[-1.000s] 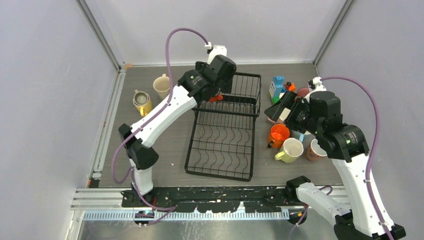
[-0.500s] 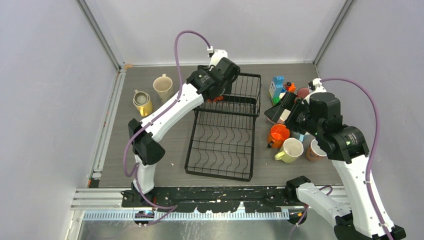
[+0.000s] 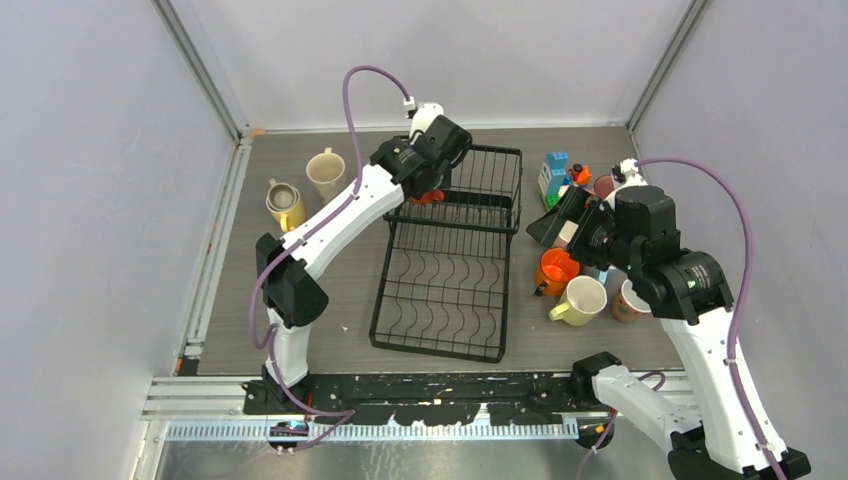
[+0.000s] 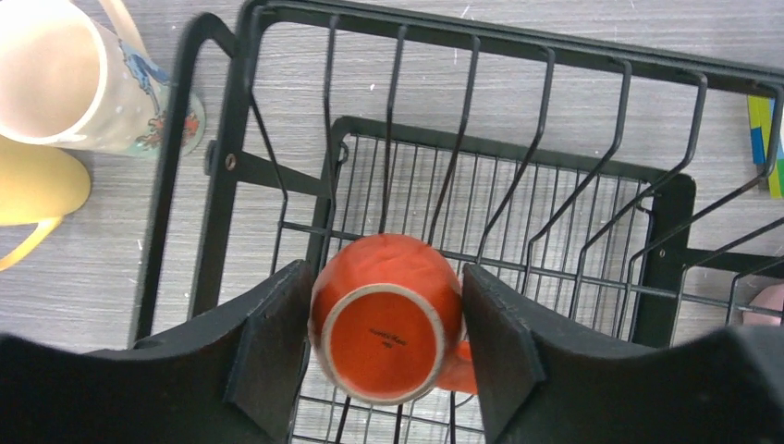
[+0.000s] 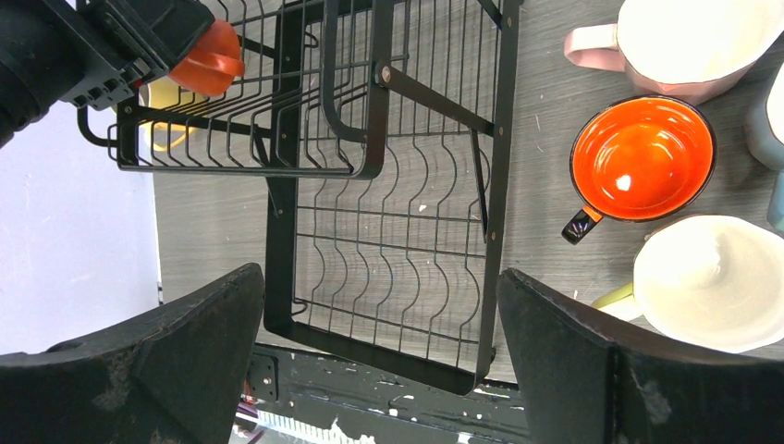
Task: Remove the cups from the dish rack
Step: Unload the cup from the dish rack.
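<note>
left end effector [image 4: 384, 277] closing across upturned orange ceramic mug [image 4: 384, 344] in black wire dish rack [image 4: 222, 199] | likely rigid, slick, chippable: hold body sides | right end effector [image 5: 379, 305] wide, empty

Grey woodgrain tbl [image 3: 285, 150], pale walls [image 3: 90, 200], alu frame [image 3: 198, 70]

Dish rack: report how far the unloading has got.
Out already: cream cup and yellow cup left of the dish rack, upright orange cup among others to its right. Under way: left gripper closing on the upside-down orange cup in the basket end. Remaining: lift it out; no other cup shows in the rack. Right gripper open, empty.
</note>
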Controlling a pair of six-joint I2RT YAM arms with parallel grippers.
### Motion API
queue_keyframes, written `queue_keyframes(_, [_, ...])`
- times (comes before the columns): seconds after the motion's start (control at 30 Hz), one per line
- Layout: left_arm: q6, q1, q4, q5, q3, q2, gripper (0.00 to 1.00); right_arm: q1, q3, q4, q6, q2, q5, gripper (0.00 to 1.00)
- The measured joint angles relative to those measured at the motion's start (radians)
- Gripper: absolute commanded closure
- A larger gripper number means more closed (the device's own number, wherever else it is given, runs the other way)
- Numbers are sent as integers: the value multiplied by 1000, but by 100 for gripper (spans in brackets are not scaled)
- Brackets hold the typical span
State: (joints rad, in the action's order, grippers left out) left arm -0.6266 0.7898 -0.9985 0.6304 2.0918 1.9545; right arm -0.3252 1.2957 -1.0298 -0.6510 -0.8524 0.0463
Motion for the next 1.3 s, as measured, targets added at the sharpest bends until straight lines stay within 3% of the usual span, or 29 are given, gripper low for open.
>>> queue_keyframes(0.17, [-7,0,23,-30,-12,-1,51,0,0,0,0,0,0,0])
queue_keyframes(0.37, [16,3,53,-80,-10,-1,53,0,0,0,-2,0,0,0])
queue_keyframes(0.67, [85,11,33,-128,106,61,43,0,-4,1,-2,-5,1,0])
queue_keyframes(1.0, [77,11,-20,-127,113,69,22,0,-15,6,-5,-18,19,0])
queue_keyframes(1.2, [48,11,-45,-127,113,69,21,0,-20,13,-6,-18,19,0])
queue_keyframes(1.3, [31,11,-55,-127,113,69,25,0,-29,13,-6,-18,20,0])
